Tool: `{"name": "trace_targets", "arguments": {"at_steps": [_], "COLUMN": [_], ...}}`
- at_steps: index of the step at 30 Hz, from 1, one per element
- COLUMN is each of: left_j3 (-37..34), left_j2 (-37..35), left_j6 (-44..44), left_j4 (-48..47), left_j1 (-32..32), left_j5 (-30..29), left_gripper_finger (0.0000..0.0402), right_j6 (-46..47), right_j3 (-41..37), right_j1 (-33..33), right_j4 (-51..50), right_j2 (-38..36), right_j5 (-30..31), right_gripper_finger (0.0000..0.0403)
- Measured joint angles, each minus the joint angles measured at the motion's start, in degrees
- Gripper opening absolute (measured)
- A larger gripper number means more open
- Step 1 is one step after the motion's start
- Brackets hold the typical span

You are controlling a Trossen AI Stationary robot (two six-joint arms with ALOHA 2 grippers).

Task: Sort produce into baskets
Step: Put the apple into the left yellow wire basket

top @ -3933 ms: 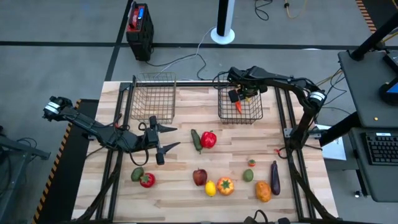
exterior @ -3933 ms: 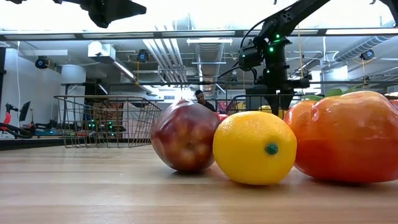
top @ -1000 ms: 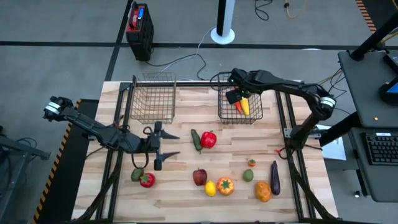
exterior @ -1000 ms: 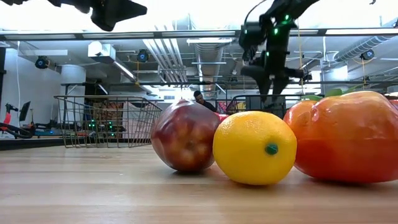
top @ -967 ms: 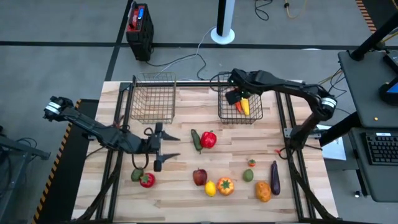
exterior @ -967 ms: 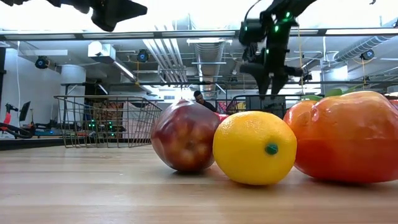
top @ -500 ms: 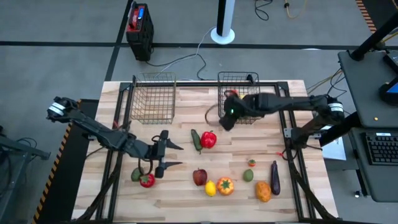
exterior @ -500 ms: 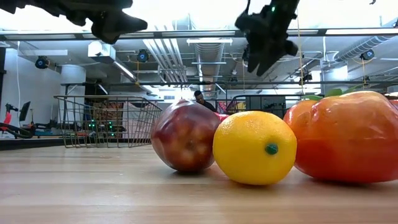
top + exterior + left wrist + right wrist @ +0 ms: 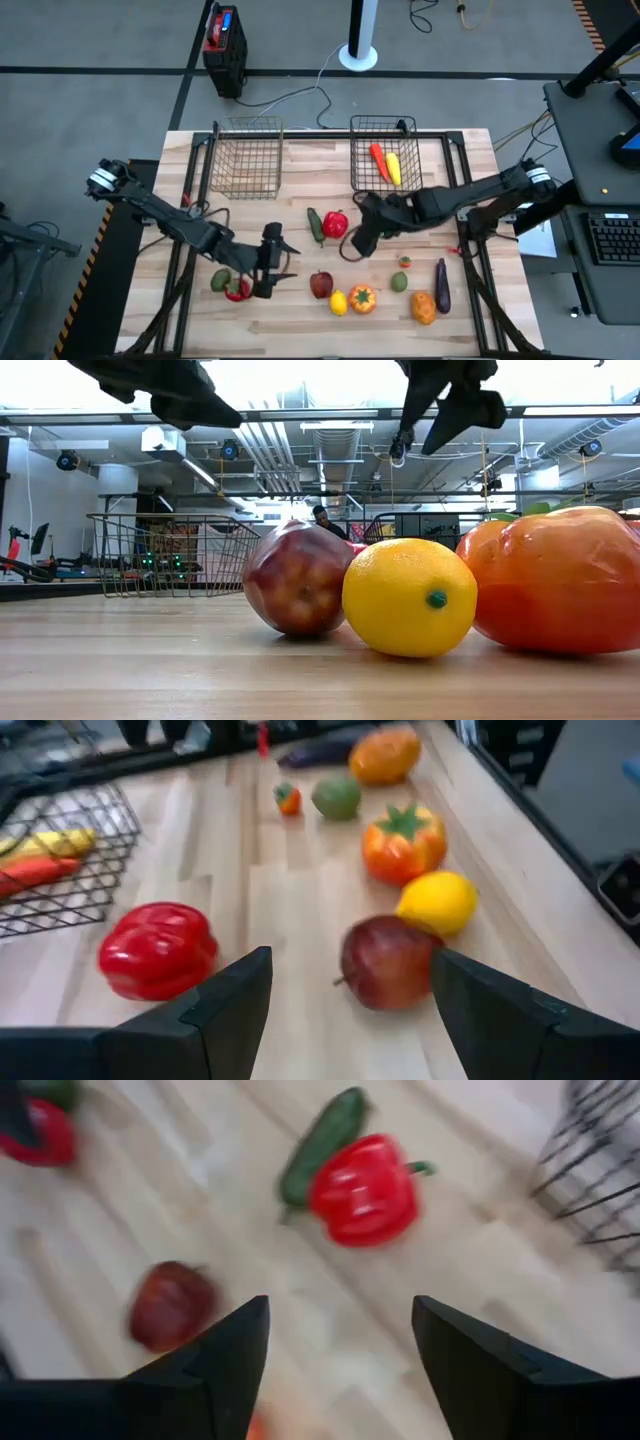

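While hovering near the red pepper (image 9: 336, 224), right tool (image 9: 358, 243) spread, empty, left tool (image 9: 277, 262) likewise.

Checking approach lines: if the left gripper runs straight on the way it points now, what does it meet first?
Likely the red apple: it sits between the open left gripper's fingers, nearest. The lemon lies just beyond. Depth is unclear, so height could let it pass over.

From overhead we look down at a slant on the whole table (image 9: 300, 160); from its surface we look level, very close to the apple (image 9: 297, 577) and lemon (image 9: 410, 597). Both wrist cameras also catch that apple and the red pepper (image 9: 158, 949).
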Motion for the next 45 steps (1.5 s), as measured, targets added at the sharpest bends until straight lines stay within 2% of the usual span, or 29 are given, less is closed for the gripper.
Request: {"name": "trace_targets", "arguments": {"at_steps": [10, 16, 24, 33, 45], "left_j3": [5.15, 5.17, 4.62, 4.56, 4.54], "left_j2": [10.52, 11.31, 11.65, 17.15, 22.74], "left_j6": [0.82, -1.81, -2.21, -3.24, -6.13], "left_j4": [-2.73, -2.17, -1.99, 2.78, 7.79], "left_j1": [-3.81, -4.95, -6.46, -7.89, -8.47], "left_j5": [0.02, 0.44, -0.15, -3.60, -2.99], "left_gripper_finger": [0.0233, 0.0231, 0.0231, 0.0231, 0.0231], "right_j6": [4.40, 5.47, 7.35, 9.26, 10.57], "right_j3": [-1.27, -0.96, 1.26, 2.23, 2.19], "right_j1": [5.66, 5.93, 6.12, 7.77, 7.75], "right_j4": [9.29, 15.42, 17.84, 23.67, 27.17], "right_j2": [1.33, 7.64, 14.49, 18.23, 22.43], "right_j5": [-0.23, -6.42, -10.30, -10.54, -10.50], "right_gripper_finger": [0.0310, 0.0332, 0.0345, 0.0348, 0.0350]}}
